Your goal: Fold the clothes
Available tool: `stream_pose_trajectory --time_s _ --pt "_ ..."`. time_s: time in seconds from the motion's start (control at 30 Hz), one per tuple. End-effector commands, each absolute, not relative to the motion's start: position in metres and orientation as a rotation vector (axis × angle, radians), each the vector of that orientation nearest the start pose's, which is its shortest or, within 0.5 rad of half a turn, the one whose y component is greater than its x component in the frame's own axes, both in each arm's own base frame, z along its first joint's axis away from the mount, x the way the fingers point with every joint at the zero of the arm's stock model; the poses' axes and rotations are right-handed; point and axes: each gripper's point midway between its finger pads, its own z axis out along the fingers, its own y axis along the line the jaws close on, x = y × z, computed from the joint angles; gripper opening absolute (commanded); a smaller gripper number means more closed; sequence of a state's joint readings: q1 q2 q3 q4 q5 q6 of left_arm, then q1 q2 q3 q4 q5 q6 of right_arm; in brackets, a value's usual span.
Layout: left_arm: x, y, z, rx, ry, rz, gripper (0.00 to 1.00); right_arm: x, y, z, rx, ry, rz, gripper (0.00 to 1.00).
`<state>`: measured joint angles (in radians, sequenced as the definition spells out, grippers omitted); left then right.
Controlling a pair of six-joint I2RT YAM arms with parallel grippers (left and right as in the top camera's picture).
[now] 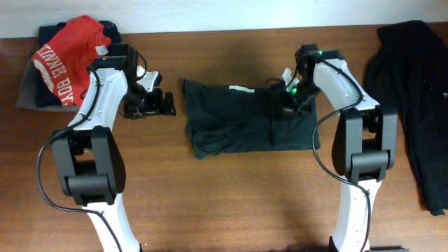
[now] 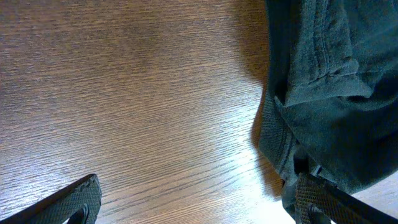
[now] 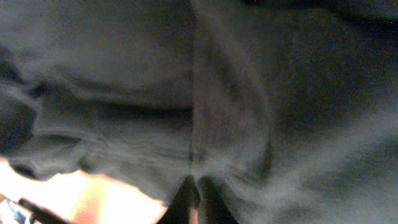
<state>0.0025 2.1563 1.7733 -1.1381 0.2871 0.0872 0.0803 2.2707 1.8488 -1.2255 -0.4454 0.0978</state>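
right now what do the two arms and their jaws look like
Both are built alike: the left arm and right arm have smooth white links joined by chunky black joint blocks. A thin black cable loops loosely beside each one. The right arm shows small green lights. The jaws are black, with finely textured edges in the left wrist view.

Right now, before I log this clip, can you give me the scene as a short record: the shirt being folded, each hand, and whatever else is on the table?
black shirt: folded into a rough rectangle, middle of the table
left hand: open, over bare wood just off the shirt's left edge, holding nothing
right hand: shut, pinching fabric at the shirt's upper right part
red shirt: crumpled, far left corner
dark garment: spread along the right edge
table: brown wood
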Motion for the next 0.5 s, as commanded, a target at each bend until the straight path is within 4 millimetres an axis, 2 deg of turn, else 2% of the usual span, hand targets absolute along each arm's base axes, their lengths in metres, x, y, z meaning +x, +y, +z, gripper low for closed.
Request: stream_pose_trajectory --time_s 0.0,0.03,0.07,0.1,0.13,0.2,0.47 --pt "0.433 -0.056 0.067 0.167 2.996 -0.537 0.99 0.444 0.089 0.122 0.007 3.002 0.592 0.57" --pt "0.435 -0.062 0.067 0.171 2.973 -0.59 0.99 0.449 0.079 0.135 0.021 2.982 0.54 0.73" --pt "0.436 -0.066 0.068 0.174 2.959 -0.618 0.99 0.452 0.072 0.143 0.03 2.97 0.506 0.85" --pt "0.438 -0.068 0.066 0.177 2.943 -0.643 0.99 0.455 0.066 0.15 0.041 2.957 0.476 0.95" --pt "0.44 -0.071 0.065 0.18 2.93 -0.661 0.99 0.457 0.058 0.156 0.055 2.945 0.447 0.99" --pt "0.441 -0.076 0.061 0.185 2.907 -0.709 0.99 0.46 0.046 0.161 0.083 2.934 0.416 0.99" --pt "0.435 -0.088 0.029 0.097 2.947 -0.848 0.99 0.459 0.003 0.159 0.222 2.93 0.395 0.99"
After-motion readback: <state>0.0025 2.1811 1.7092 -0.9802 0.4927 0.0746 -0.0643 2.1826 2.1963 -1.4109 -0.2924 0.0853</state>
